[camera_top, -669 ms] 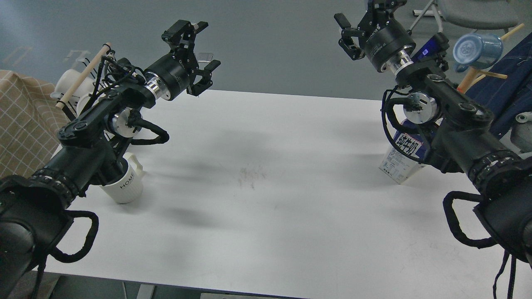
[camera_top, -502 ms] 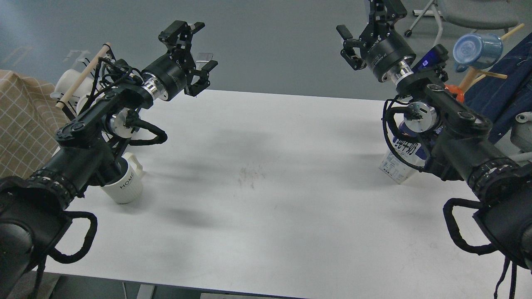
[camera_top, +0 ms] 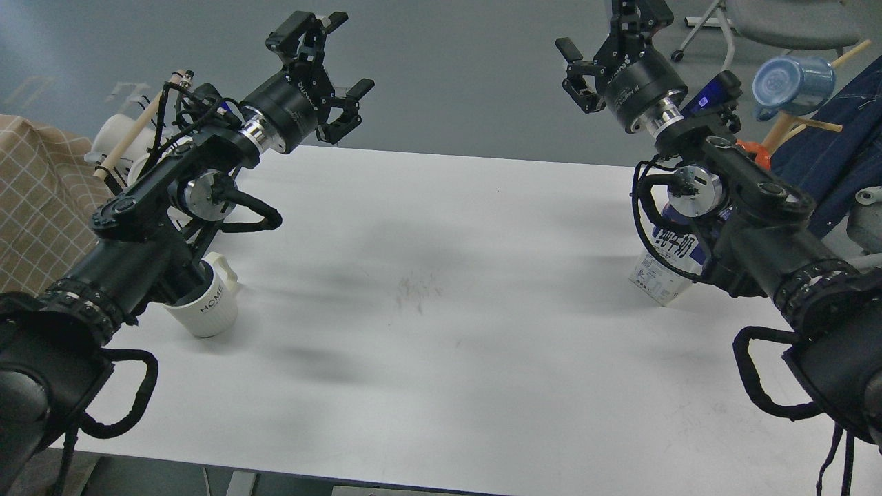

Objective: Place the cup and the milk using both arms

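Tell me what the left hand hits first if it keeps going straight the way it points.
Likely nothing: the left hand points up and away past the table's far edge, toward bare floor. Depth is unclear.

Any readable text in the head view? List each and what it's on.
"HOME": black letters on the white ribbed mug.
Milk carton: large white characters on its blue band, mostly hidden by the right arm, not readable; fine print on the white panel too small.
Left gripper and right gripper bodies: white lettering, blurred.
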You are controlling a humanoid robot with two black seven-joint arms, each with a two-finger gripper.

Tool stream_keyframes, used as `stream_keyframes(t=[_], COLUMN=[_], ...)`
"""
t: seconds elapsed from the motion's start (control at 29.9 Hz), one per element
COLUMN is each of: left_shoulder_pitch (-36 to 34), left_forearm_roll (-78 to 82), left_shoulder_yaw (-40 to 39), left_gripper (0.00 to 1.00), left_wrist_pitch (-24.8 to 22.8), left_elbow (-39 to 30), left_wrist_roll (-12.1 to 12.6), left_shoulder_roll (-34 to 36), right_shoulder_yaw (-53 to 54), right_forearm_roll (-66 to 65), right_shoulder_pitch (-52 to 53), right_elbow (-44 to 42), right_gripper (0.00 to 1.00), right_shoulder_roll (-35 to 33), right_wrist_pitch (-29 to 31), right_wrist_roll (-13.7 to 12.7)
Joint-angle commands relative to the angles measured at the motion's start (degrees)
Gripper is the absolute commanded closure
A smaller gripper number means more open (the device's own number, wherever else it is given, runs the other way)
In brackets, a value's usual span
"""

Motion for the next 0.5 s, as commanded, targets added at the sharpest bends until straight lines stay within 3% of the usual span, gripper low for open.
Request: stream_keyframes(t=[0.0, 0.3, 0.47], left_shoulder_pitch=[-0.1, 0.6, -0.1], left_forearm_roll=[-0.2, -0.1, -0.2], left_shoulder_yaw=[-0.6, -0.6, -0.6], left_gripper=[0.02, 0.02, 0.02], left_wrist_pitch=[0.0, 0.0, 0.0], left_elbow=[-0.2, -1.4, -0.1], left_wrist_roll=[-0.1, -0.1, 1.2], left_shoulder_roll=[0.0, -0.2, 0.3], right_shoulder_yaw=[0.0, -0.1, -0.7], right_forearm_roll=[0.0, -0.1, -0.4], right_shoulder_pitch=[0.1, 0.8, 1.3], right_elbow=[0.1, 0.1, -0.1], right_gripper=[0.00, 0.00, 0.00], right_shoulder_roll=[0.0, 0.0, -0.2], right_wrist_pitch=[0.0, 0.0, 0.0], right_wrist_roll=[0.0, 0.0, 0.0])
